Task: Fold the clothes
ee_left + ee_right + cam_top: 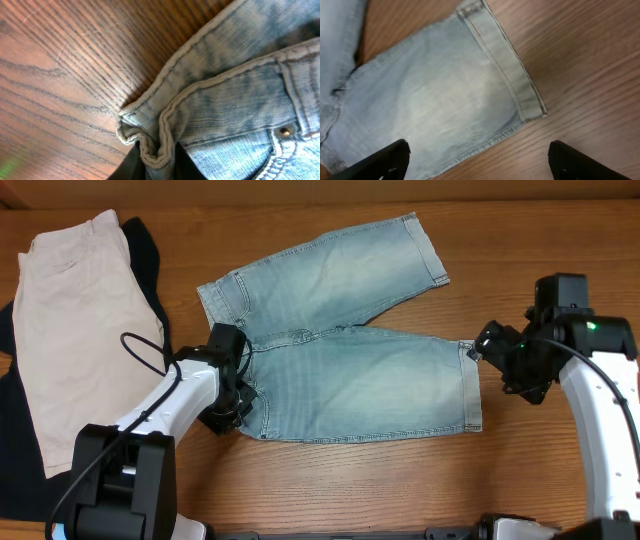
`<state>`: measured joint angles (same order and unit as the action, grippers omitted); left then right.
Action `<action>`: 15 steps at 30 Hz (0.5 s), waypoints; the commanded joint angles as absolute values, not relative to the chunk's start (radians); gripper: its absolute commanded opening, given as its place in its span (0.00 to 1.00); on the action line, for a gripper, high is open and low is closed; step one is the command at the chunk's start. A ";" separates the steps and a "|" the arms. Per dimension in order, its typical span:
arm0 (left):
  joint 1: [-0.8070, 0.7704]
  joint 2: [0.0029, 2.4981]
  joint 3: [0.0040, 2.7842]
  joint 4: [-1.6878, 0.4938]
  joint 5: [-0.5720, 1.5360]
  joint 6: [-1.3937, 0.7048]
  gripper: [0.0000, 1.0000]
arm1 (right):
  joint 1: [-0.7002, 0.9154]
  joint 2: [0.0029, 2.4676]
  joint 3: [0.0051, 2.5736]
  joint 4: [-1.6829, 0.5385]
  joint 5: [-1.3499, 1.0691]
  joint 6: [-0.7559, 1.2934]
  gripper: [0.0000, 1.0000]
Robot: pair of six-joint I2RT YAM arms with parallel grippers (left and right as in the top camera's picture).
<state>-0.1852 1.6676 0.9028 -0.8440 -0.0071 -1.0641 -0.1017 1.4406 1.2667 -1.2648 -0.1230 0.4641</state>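
The light-blue denim shorts lie spread on the wooden table, waistband at the left, both cuffed legs pointing right. My left gripper is shut on the near waistband corner; the left wrist view shows the bunched denim edge pinched between the dark fingers. My right gripper is open and empty just right of the near leg's cuffed hem. In the right wrist view the fingers straddle the leg's side seam, with the cuff ahead.
Beige shorts lie on a black garment at the far left of the table. Bare wood table shows in front of and to the right of the denim shorts.
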 commanded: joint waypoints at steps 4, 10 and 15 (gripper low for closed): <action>-0.184 1.668 0.882 -0.829 -0.010 -1.024 0.04 | -0.094 1.506 1.260 -1.292 -0.113 0.476 0.90; -0.184 1.668 0.882 -0.799 -0.022 -1.024 0.04 | -0.094 1.544 1.165 -1.247 -0.113 0.507 0.74; -0.184 1.668 0.882 -0.807 -0.034 -1.024 0.04 | -0.094 1.545 1.010 -1.124 -0.112 0.602 0.70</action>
